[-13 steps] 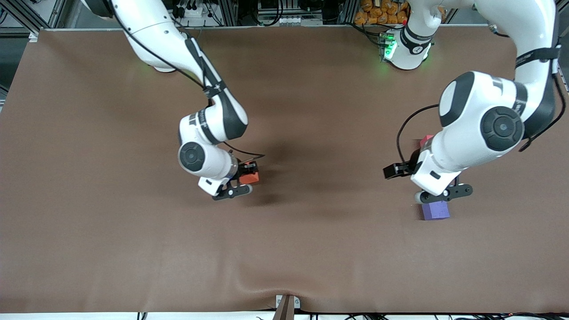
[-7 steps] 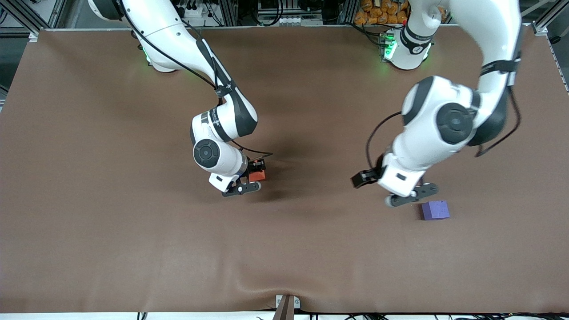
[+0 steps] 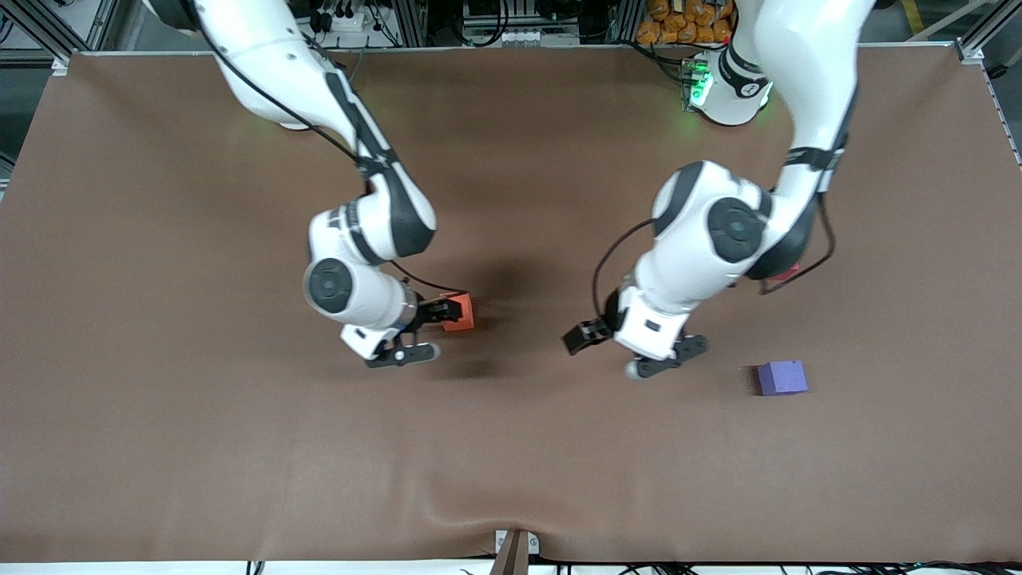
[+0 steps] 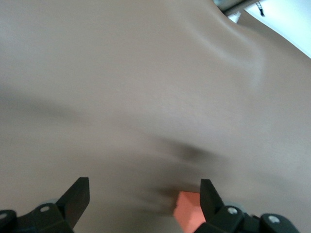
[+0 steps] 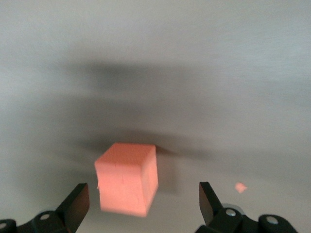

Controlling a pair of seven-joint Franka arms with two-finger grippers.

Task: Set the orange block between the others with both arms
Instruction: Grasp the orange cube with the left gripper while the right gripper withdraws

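Orange block (image 3: 458, 312): small matte cube, plain faces, sharp edges, same size as the purple-blue cube (image 3: 782, 378). It sits flat on the brown table cloth (image 3: 511, 447), roughly mid-table, a bit toward the right arm's end. It is well apart from the other two cubes, not between them.

Right gripper (image 3: 425, 326): well above the cloth, just beside the block on the side toward the right arm's end. In the right wrist view the fingers (image 5: 77, 203) are spread wide. The block (image 5: 127, 178) lies on the cloth below the open fingers, so nothing is gripped.

Left gripper (image 3: 651, 359): over bare cloth between the orange block and the purple-blue cube, holding nothing. In the left wrist view its fingers (image 4: 77, 198) are also spread wide. The orange block (image 4: 187, 213) shows low in that view, partly covered by one finger.

Around it:
- The purple-blue cube lies toward the left arm's end and nearer the front camera than the orange block. Nothing is touching it.
- The pinkish-red cube (image 3: 789, 274) lies farther from the camera than the purple-blue one. It is almost fully covered by the left arm's elbow; only a red sliver shows.
- The left arm's forearm and wrist hang over the stretch of cloth between the orange block and that pair.

Hard to read:
- A small orange speck (image 5: 240, 187) lies on the cloth near the block in the right wrist view. I can't tell what it is.
- The cloth has a wrinkle at the near edge (image 3: 479, 511).
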